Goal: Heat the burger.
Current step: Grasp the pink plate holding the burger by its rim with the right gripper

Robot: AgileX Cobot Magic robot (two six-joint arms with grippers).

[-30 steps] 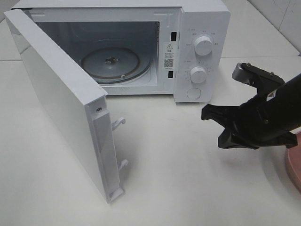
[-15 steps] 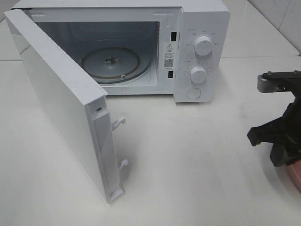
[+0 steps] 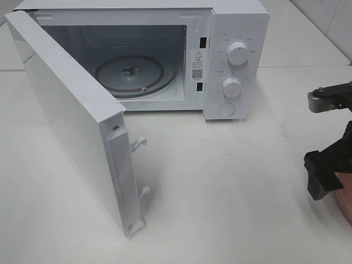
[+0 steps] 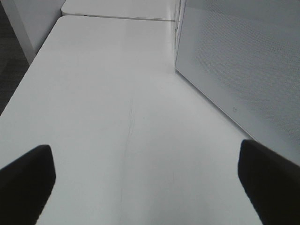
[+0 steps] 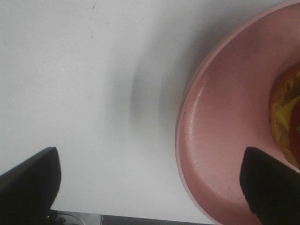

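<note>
Only an edge of the burger shows in the right wrist view, orange-yellow with a bit of red, lying on a pink plate. My right gripper hangs open above the plate's rim and the bare table beside it, with nothing between its fingers. From the high camera, the right gripper is at the far right edge, over the pink plate. My left gripper is open and empty over the white table, and it is out of the high view.
A white microwave stands at the back with its door swung wide open toward the front left. Its glass turntable is bare. The microwave's wall fills one side of the left wrist view.
My right gripper has moved from the middle of the table to the right, over the plate's rim, and is still open. The left gripper has not changed.
</note>
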